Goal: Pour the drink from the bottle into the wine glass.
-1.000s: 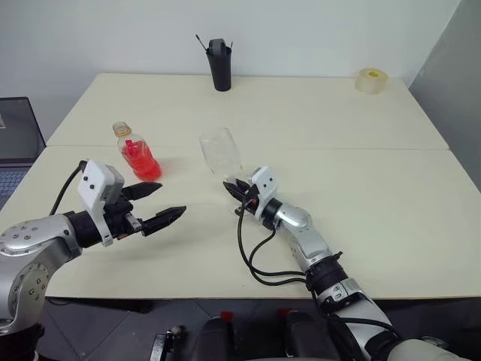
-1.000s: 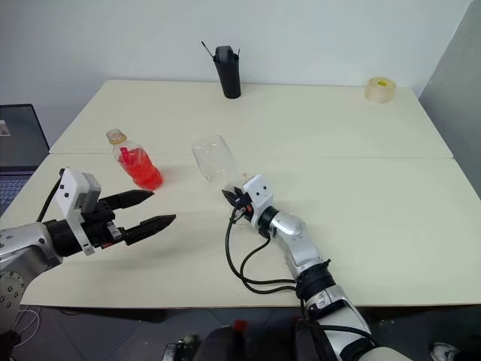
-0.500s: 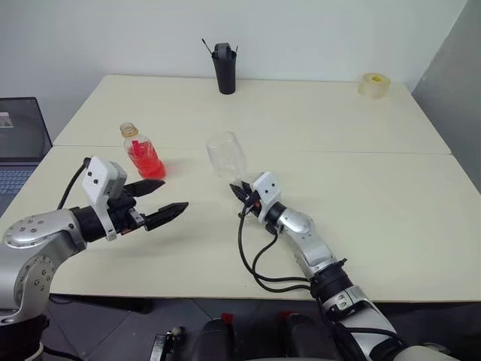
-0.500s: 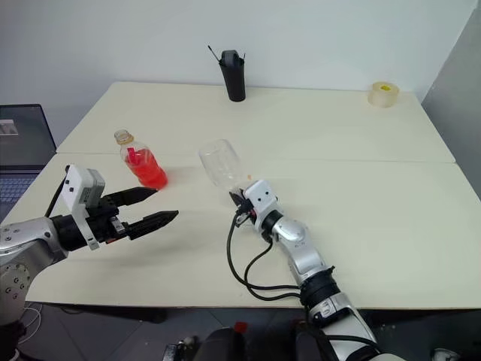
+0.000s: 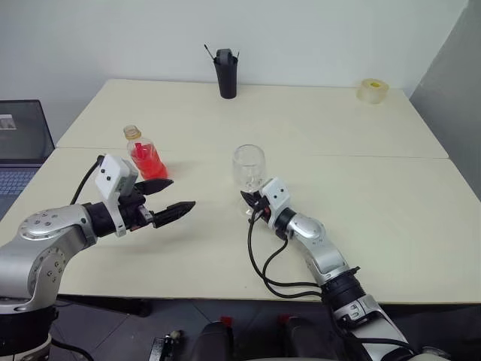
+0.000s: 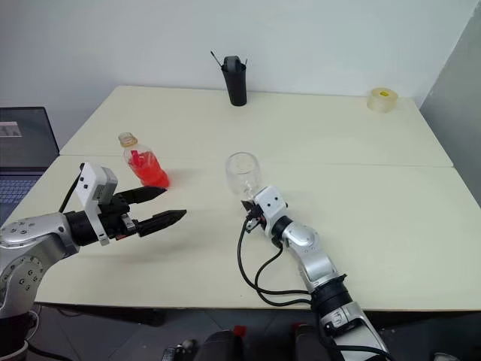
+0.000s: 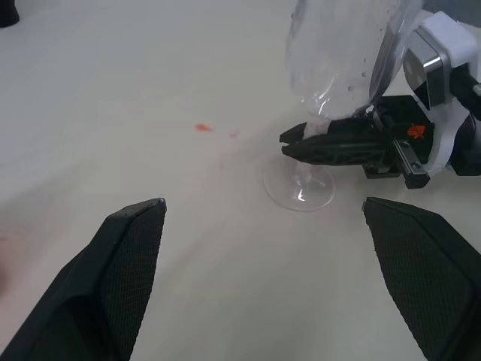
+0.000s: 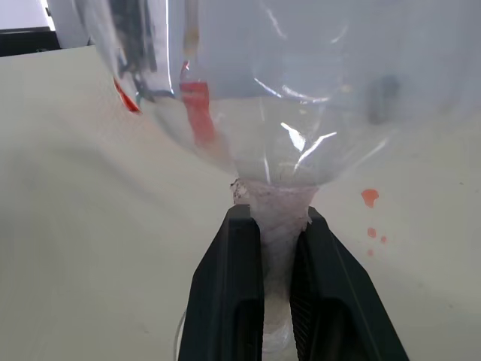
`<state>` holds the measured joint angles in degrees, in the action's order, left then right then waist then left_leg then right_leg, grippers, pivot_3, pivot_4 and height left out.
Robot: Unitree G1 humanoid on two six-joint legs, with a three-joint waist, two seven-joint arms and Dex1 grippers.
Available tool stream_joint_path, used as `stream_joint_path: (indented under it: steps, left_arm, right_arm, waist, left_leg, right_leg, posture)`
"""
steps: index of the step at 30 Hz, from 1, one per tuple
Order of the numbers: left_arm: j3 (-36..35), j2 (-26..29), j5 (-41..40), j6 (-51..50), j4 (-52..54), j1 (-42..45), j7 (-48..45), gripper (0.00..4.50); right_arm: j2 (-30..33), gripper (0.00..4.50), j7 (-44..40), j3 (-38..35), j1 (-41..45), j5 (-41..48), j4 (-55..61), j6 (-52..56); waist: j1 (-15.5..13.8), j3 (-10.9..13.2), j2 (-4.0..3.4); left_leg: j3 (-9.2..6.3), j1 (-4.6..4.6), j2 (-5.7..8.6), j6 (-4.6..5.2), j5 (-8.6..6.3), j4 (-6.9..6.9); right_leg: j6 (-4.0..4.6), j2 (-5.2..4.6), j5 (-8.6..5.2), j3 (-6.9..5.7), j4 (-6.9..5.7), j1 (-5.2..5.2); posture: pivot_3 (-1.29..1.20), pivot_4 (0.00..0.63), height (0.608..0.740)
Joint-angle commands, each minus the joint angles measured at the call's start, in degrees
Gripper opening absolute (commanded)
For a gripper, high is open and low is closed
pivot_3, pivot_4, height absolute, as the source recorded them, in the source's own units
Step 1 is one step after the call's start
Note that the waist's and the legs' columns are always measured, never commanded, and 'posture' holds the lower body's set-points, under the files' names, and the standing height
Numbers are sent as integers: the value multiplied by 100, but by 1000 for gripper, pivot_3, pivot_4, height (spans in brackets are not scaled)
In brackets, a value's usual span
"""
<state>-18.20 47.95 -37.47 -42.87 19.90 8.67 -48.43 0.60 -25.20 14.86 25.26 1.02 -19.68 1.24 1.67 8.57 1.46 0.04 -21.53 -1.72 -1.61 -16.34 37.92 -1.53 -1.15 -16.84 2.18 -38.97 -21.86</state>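
The big cream tabletop [image 5: 361, 135] carries everything: the wine glass [image 5: 248, 167] stands upright at frame centre, its stem clamped by the closed right tool [image 5: 251, 201], while the bottle [image 5: 145, 153] of red drink [image 5: 149, 161] sits at centre left, apart from the wide-open left tool [image 5: 169, 198] just below it. Biggest risk, I'd say, is the light bottle toppling if those 2 spread fingers clip it; smaller risk, the thin stem slipping or tilting in that pinch.
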Motion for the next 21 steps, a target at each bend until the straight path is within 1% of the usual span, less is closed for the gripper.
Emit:
stream_joint_path:
  steps: [1,8,12,14,17,21]
  left_arm:
    - [-70,97,20,150,30,81,-49,4500]
    - [-96,87,29,186,-4,45,-14,4500]
    - [-102,56,75,222,-43,3,15,4500]
    - [-82,54,128,258,-77,-3,32,4500]
    - [-52,34,155,268,-70,26,63,4500]
    - [-54,39,168,310,-111,36,50,4500]
  right_arm:
    - [239,155,65,-95,-253,-119,-413,592]
    - [227,155,110,-161,-60,-63,-422,874]
    - [136,155,196,-373,61,151,-388,1054]
    - [148,904,199,-373,102,168,-362,1112]
    - [202,1856,173,-329,91,136,-302,1151]
    - [233,3329,168,-278,27,115,-186,1179]
  waist:
    - [0,0,0]
    - [1,-1,1]
    - [3,0,1]
    - [2,0,3]
    - [10,10,0]
    - [21,11,0]
  left_leg:
    - [0,2,0,0,0,0]
    - [-1,9,-1,0,0,-2]
    - [-1,15,-2,0,0,-4]
    - [-1,14,-2,0,0,-4]
    - [1,2,1,0,0,-3]
    - [1,-2,-4,0,0,-7]
  right_leg:
    - [0,0,0,0,0,3]
    - [0,0,0,1,0,9]
    - [0,0,-1,3,0,13]
    - [0,0,-1,2,0,13]
    - [0,-3,-1,2,3,3]
    - [1,0,-1,5,0,-8]
  posture:
    - [0,150,740]
    - [0,150,740]
    - [0,150,740]
    - [0,150,740]
    - [0,150,740]
    - [0,150,740]
